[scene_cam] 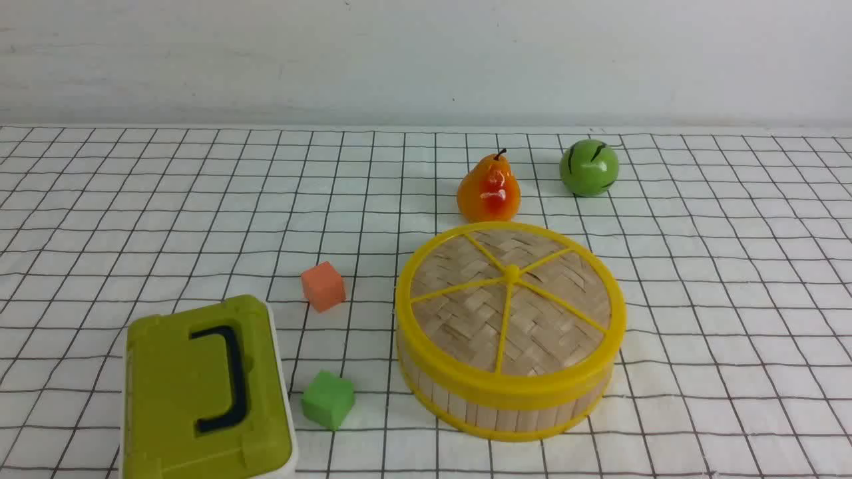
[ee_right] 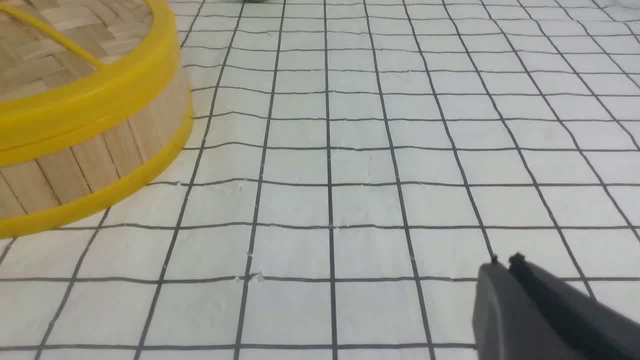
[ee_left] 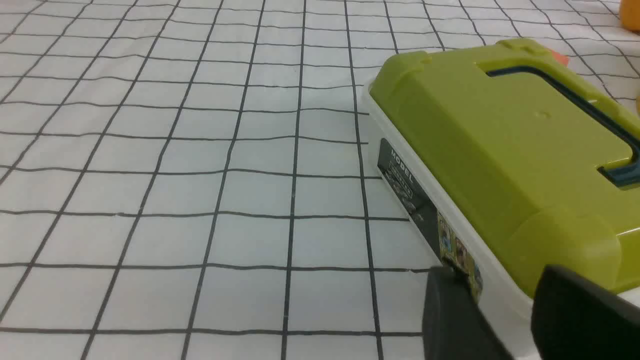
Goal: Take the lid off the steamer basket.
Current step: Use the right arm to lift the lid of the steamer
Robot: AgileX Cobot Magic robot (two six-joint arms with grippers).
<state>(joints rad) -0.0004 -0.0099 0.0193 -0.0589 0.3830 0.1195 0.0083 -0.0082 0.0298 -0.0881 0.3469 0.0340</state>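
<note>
Closest in, the claws only show in their own wrist views. The right gripper [ee_right: 505,261] is clenched, tips together on nothing. It hangs over bare checked tablecloth [ee_right: 350,200] with loads of free room around it. The left gripper [ee_left: 500,282] has its fingers spread with nothing between them, right up by the long side of the olive-green box [ee_left: 500,140]; can't tell if it's touching.

In the front view the box sits at the near left, partly cut off by the frame. A green cube [scene_cam: 327,399] is just beside its right edge, in the gap before the steamer basket [scene_cam: 466,407]. The basket sits right of centre with the lid [scene_cam: 532,313] still on, its yellow rim seated flush all round. An orange cube [scene_cam: 323,286] is farther back on the left, apart from the basket. A pear [scene_cam: 488,189] stands near the basket's back edge, and a green ball [scene_cam: 588,167] is beyond it to the right. The cloth right of the basket is wide open, and the far left is too. At the back, the table edge meets a pale wall [scene_cam: 426,60].
</note>
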